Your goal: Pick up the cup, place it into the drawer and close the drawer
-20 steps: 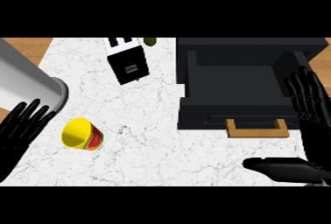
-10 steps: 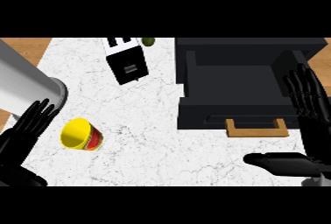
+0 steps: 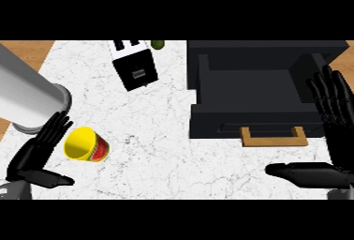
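left hand (image 3: 38, 152) is sitting open, cup (image 3: 85, 145) just beside its fingertips; closing off-centre risks tipping it. right hand (image 3: 330, 122) is resting open by drawer (image 3: 256, 89).

The cup (image 3: 85, 145) stands on the counter (image 3: 159, 140), left of the open drawer (image 3: 259, 101) (well apart).

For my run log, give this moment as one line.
stage: approach | left hand: open beside cup, apart | cup: upright on counter | drawer: open | right hand: open by drawer
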Available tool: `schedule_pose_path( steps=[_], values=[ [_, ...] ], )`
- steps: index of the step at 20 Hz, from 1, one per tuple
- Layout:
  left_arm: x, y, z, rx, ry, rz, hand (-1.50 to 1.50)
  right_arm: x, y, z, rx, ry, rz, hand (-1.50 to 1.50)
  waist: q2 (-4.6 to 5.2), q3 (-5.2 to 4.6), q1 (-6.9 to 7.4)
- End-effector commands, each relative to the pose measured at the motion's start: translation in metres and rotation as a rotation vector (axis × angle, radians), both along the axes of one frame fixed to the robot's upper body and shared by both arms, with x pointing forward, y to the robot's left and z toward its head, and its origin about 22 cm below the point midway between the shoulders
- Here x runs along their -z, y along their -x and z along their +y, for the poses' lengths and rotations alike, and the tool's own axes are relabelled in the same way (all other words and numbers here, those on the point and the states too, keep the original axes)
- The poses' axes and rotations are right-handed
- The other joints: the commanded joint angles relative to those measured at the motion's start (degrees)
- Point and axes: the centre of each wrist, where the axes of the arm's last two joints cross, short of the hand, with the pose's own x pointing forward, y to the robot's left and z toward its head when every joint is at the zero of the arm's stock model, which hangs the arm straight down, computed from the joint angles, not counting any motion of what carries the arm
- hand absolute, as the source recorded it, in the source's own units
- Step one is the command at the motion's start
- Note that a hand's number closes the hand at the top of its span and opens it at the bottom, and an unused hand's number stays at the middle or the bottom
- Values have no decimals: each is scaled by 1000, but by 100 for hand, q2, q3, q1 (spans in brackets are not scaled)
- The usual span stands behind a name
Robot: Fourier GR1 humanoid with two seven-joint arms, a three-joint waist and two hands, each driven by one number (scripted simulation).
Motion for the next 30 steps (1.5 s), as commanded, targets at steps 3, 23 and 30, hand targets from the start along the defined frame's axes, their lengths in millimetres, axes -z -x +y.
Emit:
schedule_pose_path(
  steps=[3,23,30],
  values=[
    [16,-7,16,17,73,-25,-150,-6,12,2,-13,-3,-12,-150,3,-4,-41],
    [45,-13,-10,22,79,-74,-150,-5,-1,1,-33,-12,-2,-150,52,-23,-135],
    [48,-21,-25,41,108,-77,-150,-3,-9,-2,-60,-3,6,-150,65,-25,-143]
  ],
)
